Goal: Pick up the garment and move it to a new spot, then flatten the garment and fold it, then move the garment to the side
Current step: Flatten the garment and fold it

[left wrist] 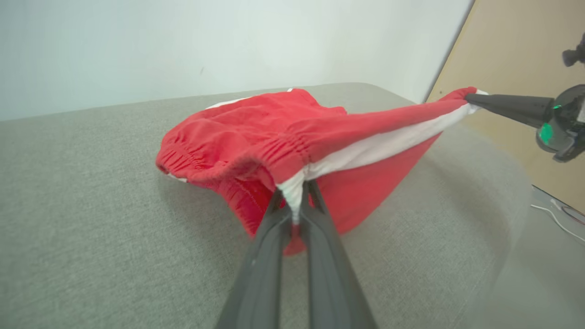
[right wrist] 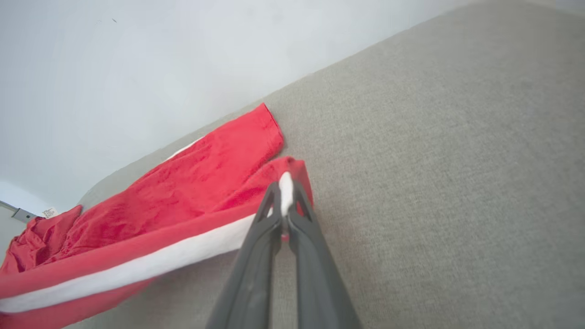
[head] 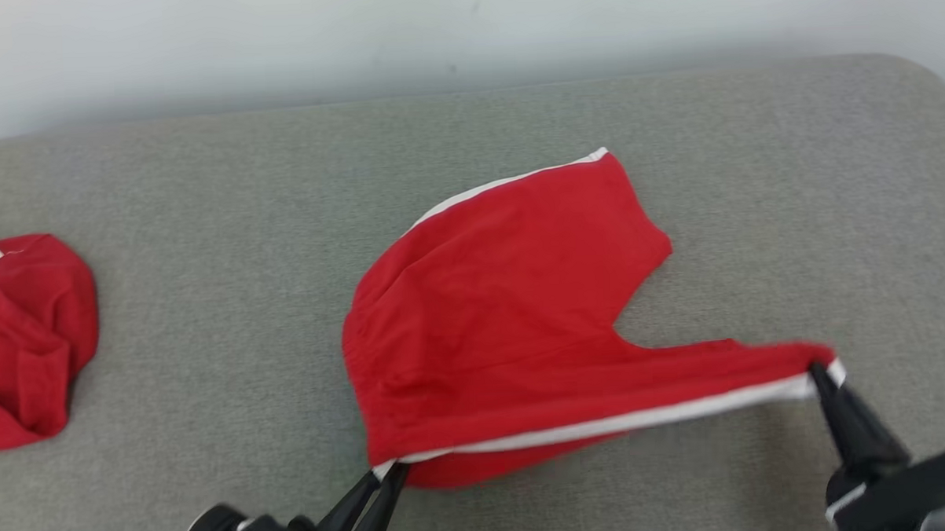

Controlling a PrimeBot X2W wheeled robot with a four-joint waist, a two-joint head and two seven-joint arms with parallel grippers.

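Note:
The garment (head: 505, 311) is a pair of red shorts with a white side stripe, held up over the grey cushion with its far leg resting on the fabric. My left gripper (head: 389, 469) is shut on the waistband corner at the stripe's near end, seen close in the left wrist view as gripper (left wrist: 295, 203) on garment (left wrist: 256, 137). My right gripper (head: 822, 371) is shut on the leg hem at the stripe's other end, seen as gripper (right wrist: 284, 201) on garment (right wrist: 183, 192). The stripe runs taut between both grippers. The left wrist view also shows the right gripper (left wrist: 473, 97).
A second red garment (head: 23, 336) with a white label lies crumpled at the cushion's left edge. The grey cushion (head: 204, 228) ends at a pale wall (head: 464, 30) behind. A tan panel (left wrist: 525, 68) and floor cables (left wrist: 557, 219) lie beyond the cushion's right end.

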